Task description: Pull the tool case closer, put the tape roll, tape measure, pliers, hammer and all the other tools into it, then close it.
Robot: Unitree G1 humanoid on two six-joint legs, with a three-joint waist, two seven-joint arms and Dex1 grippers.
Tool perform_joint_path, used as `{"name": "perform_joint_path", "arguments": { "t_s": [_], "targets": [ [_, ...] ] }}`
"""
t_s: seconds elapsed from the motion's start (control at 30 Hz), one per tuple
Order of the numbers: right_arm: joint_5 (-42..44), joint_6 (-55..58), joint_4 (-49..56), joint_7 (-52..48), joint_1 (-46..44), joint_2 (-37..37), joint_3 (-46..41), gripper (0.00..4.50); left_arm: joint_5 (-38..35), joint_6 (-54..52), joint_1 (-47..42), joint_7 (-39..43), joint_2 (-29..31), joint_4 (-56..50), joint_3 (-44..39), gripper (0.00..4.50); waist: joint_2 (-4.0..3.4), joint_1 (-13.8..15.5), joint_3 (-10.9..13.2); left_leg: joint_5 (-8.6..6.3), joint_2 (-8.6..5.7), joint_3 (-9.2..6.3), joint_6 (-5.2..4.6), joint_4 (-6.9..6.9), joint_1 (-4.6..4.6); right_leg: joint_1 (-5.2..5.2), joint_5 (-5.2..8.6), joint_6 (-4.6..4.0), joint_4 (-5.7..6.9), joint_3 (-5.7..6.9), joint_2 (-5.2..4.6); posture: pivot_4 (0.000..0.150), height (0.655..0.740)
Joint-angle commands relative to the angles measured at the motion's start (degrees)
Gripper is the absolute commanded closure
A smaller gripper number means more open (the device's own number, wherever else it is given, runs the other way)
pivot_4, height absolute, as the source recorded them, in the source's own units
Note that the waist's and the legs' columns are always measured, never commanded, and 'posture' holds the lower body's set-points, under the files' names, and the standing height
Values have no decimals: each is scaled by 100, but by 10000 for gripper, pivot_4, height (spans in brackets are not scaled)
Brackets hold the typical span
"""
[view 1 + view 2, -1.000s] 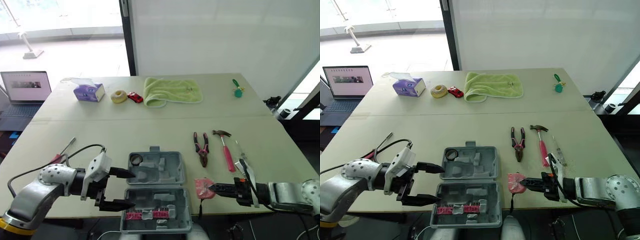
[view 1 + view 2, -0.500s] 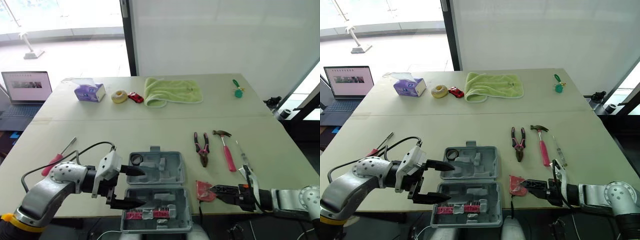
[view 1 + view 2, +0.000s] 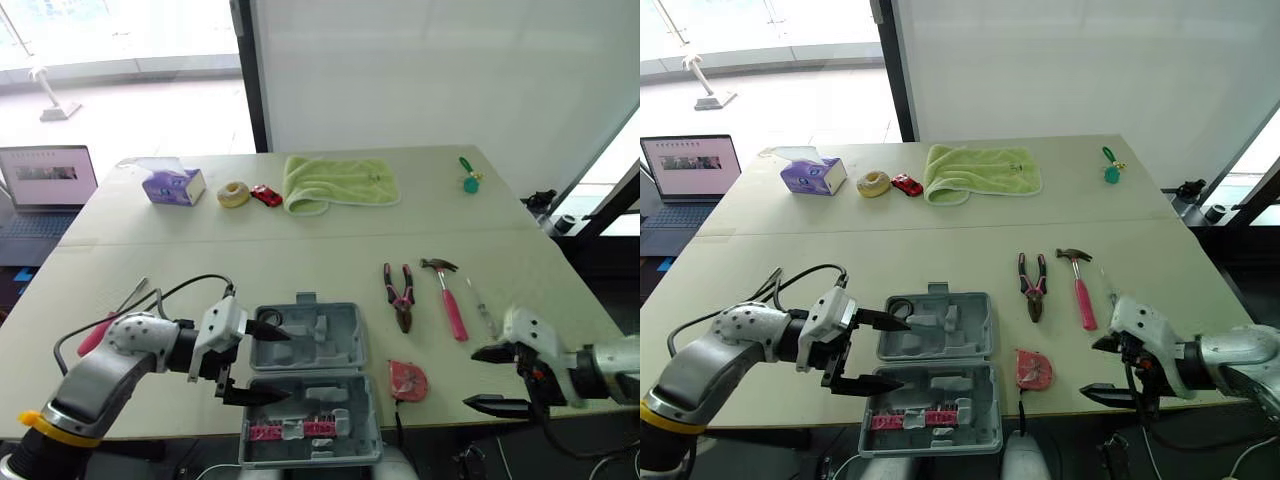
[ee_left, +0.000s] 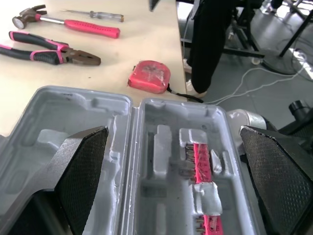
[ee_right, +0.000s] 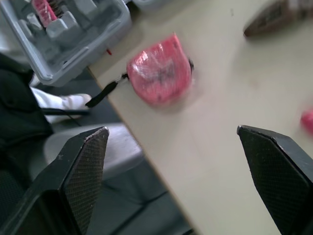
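1. Right pincer point(image 3: 482, 378): recorded as spread wide and empty. Half a second ago it was closed on the tape measure point(image 3: 408, 381). It has since been drawn back toward the desk's right front corner.
2. Tape measure: left lying on the desk point(image 3: 300, 260) near the front edge, just beside the right side of the tool case point(image 3: 335, 345), not inside it.
3. Left pincer point(image 3: 280, 365): held wide open with nothing gripped, one finger over each half of the case from its left side. It has been advanced further over the case than a second ago.
4. Tool case: open at the front edge.
5. Pliers point(image 3: 399, 297) and hammer point(image 3: 448, 300): lying on the desk behind the tape measure.
6. Judgement: the release is not counted as progress. The tape measure is still to be placed, and a fresh grasp is probably needed.
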State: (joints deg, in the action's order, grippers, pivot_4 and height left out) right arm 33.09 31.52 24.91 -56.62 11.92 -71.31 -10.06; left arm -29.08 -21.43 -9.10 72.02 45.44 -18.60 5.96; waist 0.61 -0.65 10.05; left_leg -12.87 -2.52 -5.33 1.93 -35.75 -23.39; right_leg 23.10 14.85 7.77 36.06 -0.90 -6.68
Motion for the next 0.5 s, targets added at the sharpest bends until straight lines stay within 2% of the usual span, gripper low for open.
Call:
{"name": "perform_joint_path", "arguments": {
  "t_s": [0.03, 0.1, 0.23, 0.33, 0.5],
  "targets": [
    [-1069, -1190, 266, 736, -381, 682, 176, 560, 83, 250, -169, -52, -82, 123, -128, 0, 8, 20, 2, 0, 0, 0, 0, -1, -2, 0, 1, -2, 0, 0, 0, 1500, 7367],
    [-1304, -1367, 166, 668, -608, 890, 453, 560, 35, 186, -199, -114, -115, 150, -178, 0, 10, 21, 3, -1, -1, -2, 1, -2, -4, 0, 0, 0, -2, 0, 0, 1500, 7367],
    [-1335, -1636, -258, -265, -937, 953, 1038, 560, 28, 163, -195, -348, -169, 362, -377, 0, 9, 12, 4, -1, -1, 0, 1, -9, -6, -2, -2, 3, -3, -8, -9, 1500, 7367],
    [-1263, -1817, -417, -344, -887, 1279, 1133, 560, -34, 160, -49, -293, -97, 302, -482, 0, 10, 3, 5, -2, -1, -1, -1, -12, -5, -3, -2, 3, 0, -8, -7, 1500, 7367],
    [-1784, -1824, -722, -250, -918, 1665, 1646, 560, -18, 104, 139, -292, 35, 178, -558, 0, 9, 2, 5, -4, 2, -1, -4, -16, -3, -2, -2, 2, 4, -9, -7, 1500, 7367]
  ]
}}
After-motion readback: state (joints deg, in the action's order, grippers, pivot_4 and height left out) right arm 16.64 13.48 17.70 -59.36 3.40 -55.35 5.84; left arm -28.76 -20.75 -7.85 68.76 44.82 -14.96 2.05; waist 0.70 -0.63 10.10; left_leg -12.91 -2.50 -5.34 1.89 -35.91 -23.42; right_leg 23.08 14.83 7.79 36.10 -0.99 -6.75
